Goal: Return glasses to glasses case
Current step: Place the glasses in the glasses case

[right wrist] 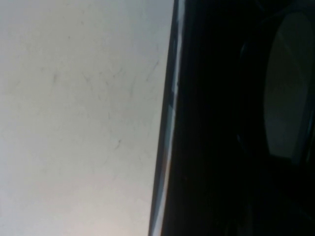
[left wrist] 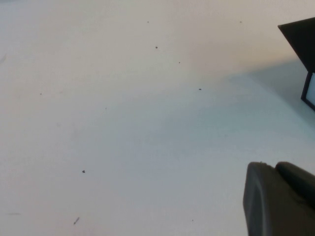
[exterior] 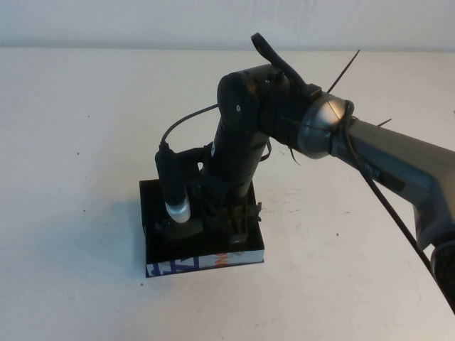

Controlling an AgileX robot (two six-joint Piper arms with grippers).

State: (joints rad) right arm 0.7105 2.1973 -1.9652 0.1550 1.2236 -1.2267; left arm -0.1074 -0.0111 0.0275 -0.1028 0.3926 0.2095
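The glasses case is a black open box with a white printed side panel, standing on the white table. My right gripper reaches down from above into the case. In the right wrist view the case's edge runs past, and a tinted lens of the glasses shows inside the dark case. In the high view the arm hides the glasses. My left gripper is out of the high view; it hovers shut and empty over bare table, with a corner of the case off to one side.
The right arm stretches in from the right, with a cable and camera stalk hanging over the case. White table lies all around the case.
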